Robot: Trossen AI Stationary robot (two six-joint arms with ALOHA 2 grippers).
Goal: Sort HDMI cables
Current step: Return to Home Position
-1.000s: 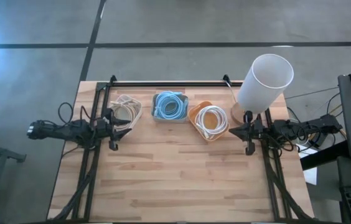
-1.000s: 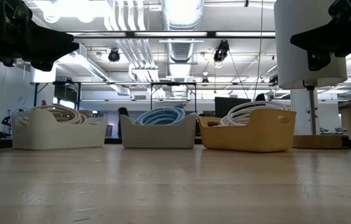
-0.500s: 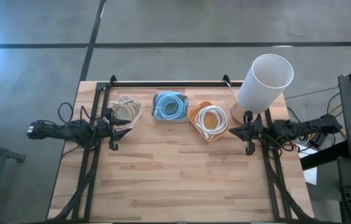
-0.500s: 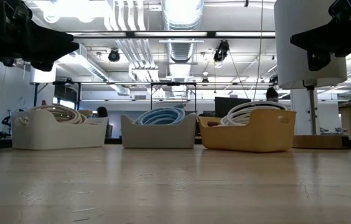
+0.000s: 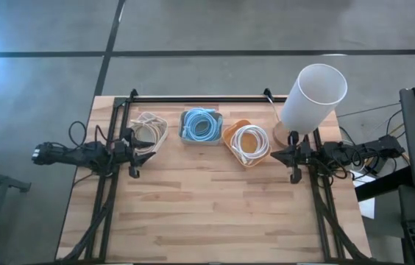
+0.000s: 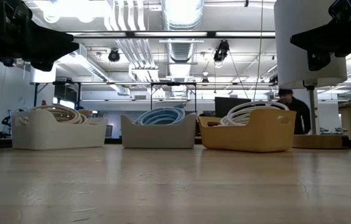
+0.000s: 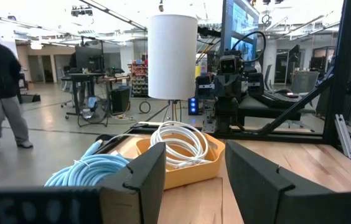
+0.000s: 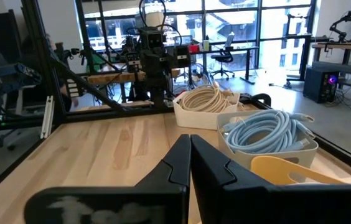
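Note:
Three baskets stand in a row at the table's far part. The white basket [image 5: 149, 131] holds the beige cables [image 8: 206, 96]. The grey basket [image 5: 201, 126] holds the light blue cables [image 8: 266, 130]. The yellow basket [image 5: 248, 144] holds the white cables [image 7: 178, 143]. All coils lie inside their baskets and no gripper touches them. My left gripper [image 5: 138, 154] hovers at the table's left side beside the white basket, open. My right gripper [image 5: 281, 156] hovers at the right side beside the yellow basket, shut.
A lamp with a tall white shade [image 5: 314, 94] stands on a round wooden base at the far right corner, just behind my right gripper. A black frame rail [image 5: 200, 97] runs along the far edge. Bare wood [image 5: 207, 213] covers the near half. A person [image 6: 295, 111] walks in the room behind.
Neither arm nor any cable has moved. Only a person in the room behind the table has walked across the background.

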